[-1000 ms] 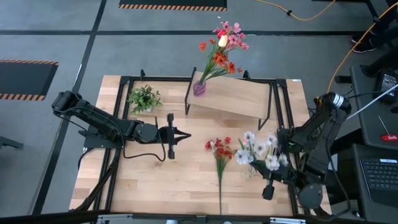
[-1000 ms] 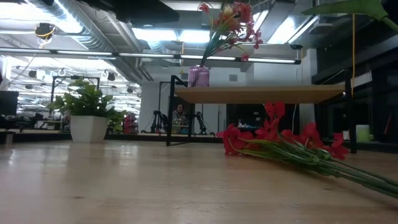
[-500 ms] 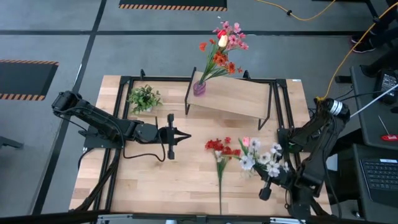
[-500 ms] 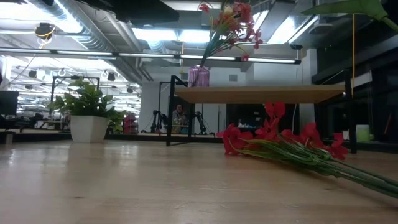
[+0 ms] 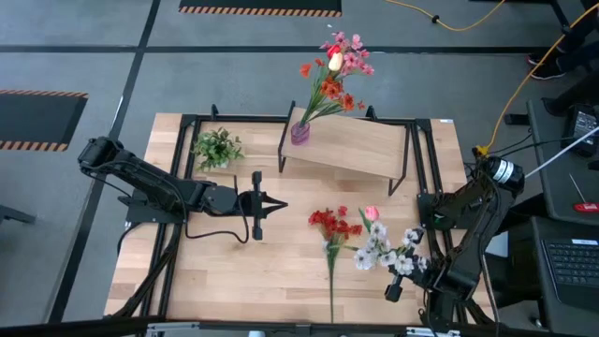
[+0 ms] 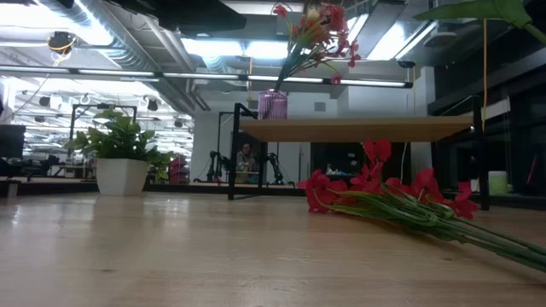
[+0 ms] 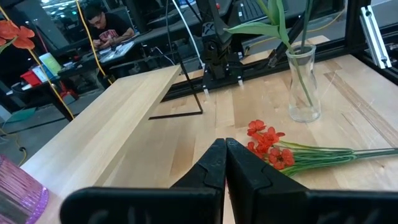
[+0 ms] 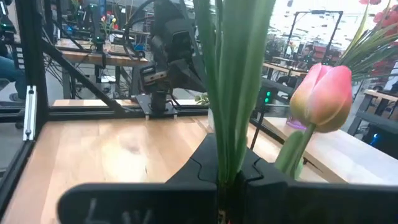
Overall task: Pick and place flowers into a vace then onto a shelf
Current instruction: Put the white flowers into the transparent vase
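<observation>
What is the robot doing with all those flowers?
The right gripper is shut on a bunch of white flowers, holding the stems near the table's front right. A red bunch lies flat on the table. On the shelf a purple vase already stands with mixed flowers in it. The left gripper waits shut over the table's middle, holding nothing. A little potted plant sits at the back left.
</observation>
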`<state>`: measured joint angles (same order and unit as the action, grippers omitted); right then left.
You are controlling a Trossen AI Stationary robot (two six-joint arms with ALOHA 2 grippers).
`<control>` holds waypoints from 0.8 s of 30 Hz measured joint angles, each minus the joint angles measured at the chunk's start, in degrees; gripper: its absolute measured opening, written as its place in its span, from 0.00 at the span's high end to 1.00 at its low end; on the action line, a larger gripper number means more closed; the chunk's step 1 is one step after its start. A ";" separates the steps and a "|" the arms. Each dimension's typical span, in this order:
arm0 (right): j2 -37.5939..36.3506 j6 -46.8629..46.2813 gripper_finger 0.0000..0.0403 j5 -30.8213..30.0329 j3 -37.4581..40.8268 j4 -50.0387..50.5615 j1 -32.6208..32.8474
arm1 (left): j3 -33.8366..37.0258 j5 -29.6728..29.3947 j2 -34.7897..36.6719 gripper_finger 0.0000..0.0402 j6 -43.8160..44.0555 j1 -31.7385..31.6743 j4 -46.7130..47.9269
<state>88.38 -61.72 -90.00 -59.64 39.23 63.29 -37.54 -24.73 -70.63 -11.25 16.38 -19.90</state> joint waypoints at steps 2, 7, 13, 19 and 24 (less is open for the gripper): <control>0.73 -1.02 1.00 -0.03 0.00 0.17 -0.43 | 0.02 0.00 0.00 0.99 0.00 0.00 -0.01; 3.06 -1.63 1.00 -0.01 0.00 0.50 -1.66 | 0.02 0.00 0.00 0.99 0.00 0.00 0.00; 4.50 -8.64 1.00 0.01 0.00 3.96 -1.25 | 0.02 0.00 0.00 0.99 0.02 0.00 0.00; 4.50 -10.17 1.00 0.02 0.00 5.08 -0.85 | 0.02 0.00 0.00 0.99 0.02 0.00 0.00; 4.50 -10.24 1.00 0.00 0.05 5.52 -0.85 | 0.02 0.00 0.00 0.99 0.04 0.00 0.00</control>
<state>92.88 -71.96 -90.00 -59.59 44.76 62.43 -37.52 -24.73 -70.63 -11.20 16.38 -19.90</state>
